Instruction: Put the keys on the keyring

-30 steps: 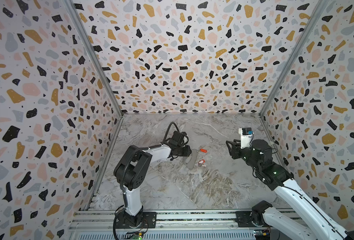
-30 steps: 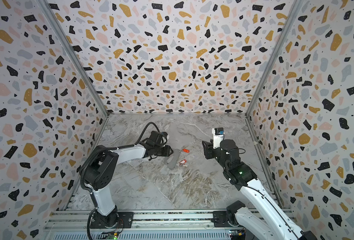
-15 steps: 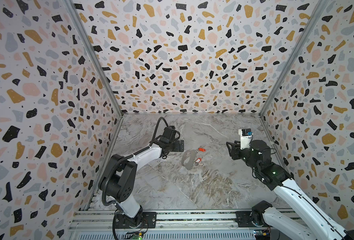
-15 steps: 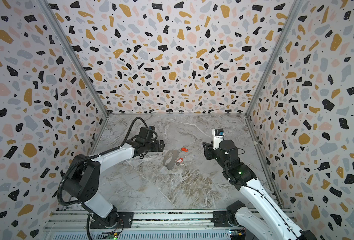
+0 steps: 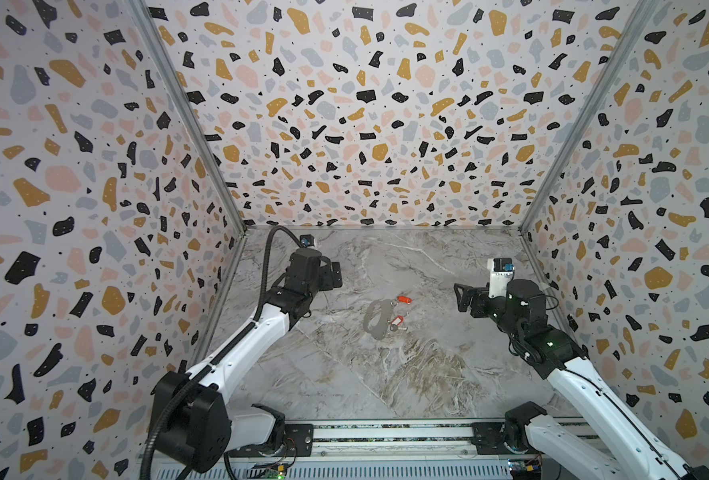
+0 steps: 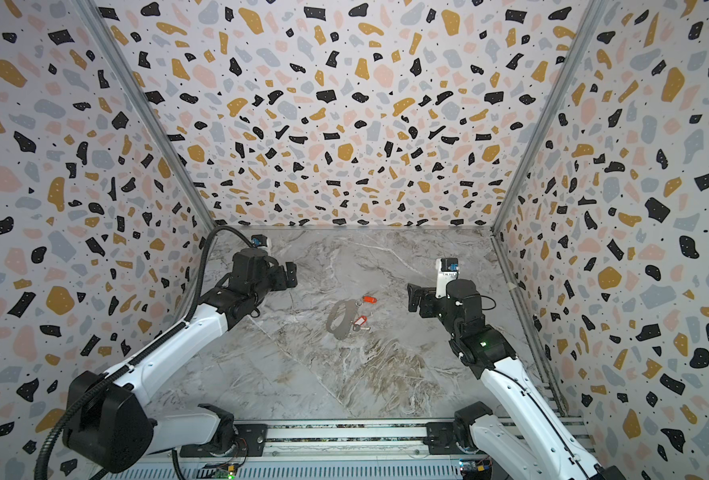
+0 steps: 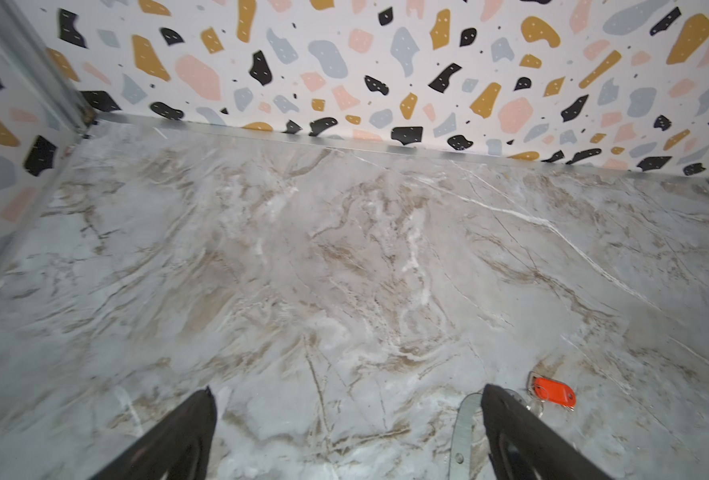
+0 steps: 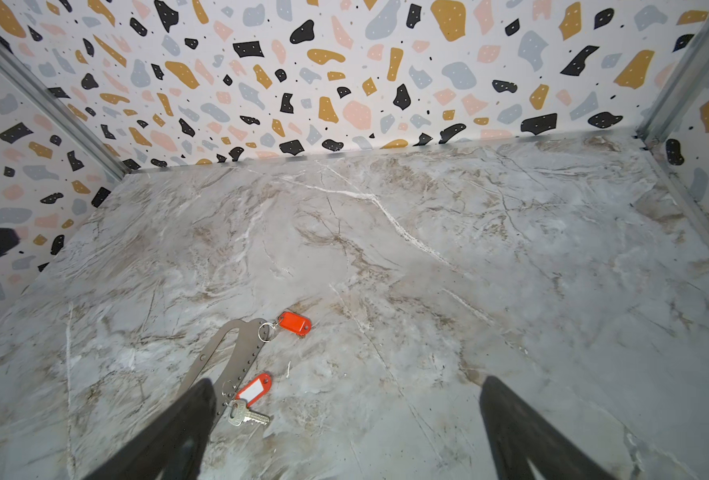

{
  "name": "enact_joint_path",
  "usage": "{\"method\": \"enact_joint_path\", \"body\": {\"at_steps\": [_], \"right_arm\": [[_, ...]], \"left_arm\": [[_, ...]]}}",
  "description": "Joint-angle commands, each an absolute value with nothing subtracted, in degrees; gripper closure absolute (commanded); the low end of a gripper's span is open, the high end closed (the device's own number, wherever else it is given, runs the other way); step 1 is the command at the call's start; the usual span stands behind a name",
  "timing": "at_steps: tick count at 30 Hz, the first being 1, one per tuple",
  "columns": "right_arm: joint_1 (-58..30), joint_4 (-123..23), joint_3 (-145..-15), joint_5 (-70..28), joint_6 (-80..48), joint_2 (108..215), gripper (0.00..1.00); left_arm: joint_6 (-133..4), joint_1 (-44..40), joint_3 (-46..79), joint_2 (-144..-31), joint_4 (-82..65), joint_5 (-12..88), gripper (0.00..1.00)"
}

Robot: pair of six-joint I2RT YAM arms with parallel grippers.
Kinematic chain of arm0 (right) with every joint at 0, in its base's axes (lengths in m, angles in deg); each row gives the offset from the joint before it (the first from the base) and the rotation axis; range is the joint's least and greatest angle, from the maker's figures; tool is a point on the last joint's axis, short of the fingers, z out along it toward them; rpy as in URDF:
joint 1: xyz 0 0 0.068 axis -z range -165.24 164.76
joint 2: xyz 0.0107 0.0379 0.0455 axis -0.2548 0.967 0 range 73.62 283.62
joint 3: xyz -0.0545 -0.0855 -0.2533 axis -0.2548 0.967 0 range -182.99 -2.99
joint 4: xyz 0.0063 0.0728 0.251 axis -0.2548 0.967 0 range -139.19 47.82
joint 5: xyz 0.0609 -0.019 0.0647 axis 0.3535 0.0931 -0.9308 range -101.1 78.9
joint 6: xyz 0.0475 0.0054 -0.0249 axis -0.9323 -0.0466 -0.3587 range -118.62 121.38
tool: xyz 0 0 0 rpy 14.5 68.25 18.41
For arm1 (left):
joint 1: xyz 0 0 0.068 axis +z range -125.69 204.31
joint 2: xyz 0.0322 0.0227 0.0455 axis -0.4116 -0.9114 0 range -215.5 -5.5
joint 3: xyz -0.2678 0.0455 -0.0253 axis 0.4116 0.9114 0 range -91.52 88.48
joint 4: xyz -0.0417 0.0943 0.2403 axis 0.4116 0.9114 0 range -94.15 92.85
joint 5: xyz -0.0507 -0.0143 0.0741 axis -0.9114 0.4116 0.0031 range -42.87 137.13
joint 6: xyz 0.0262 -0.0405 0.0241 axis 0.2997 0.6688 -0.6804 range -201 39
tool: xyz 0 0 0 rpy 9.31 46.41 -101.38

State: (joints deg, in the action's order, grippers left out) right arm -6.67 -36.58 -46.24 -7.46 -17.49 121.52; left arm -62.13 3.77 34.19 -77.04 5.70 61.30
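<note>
Jaws on both arms wide apart, empty — keys (image 8: pixel 244 414) touching keyring (image 8: pixel 249 353)

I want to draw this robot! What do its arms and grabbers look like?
The left arm and right arm have white tube-like links with black joints. A ribbed black cable loops along the left one; a green light glows on the right. The left tool and right tool are black with two tapering prongs.
</note>
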Motion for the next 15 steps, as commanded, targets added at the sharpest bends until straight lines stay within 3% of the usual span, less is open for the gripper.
{"method": "enact_joint_path", "body": {"at_steps": [1,8,15], "right_arm": [[-5.67,-35.65,-45.64,-6.63,-17.67,120.16,0.01],[-4.75,-40.2,-40.19,1.19,-21.36,118.01,0.01],[-2.63,-50.41,-32.65,8.23,-17.7,117.49,0.01]], "left_arm": [[-63.61,5.11,37.5,-71.9,1.98,68.34,0.0],[-65.64,8.78,52.56,-61.51,-13.95,80.82,0.0],[-68.7,14.96,61.42,-61.01,-23.65,85.23,0.0]]}}
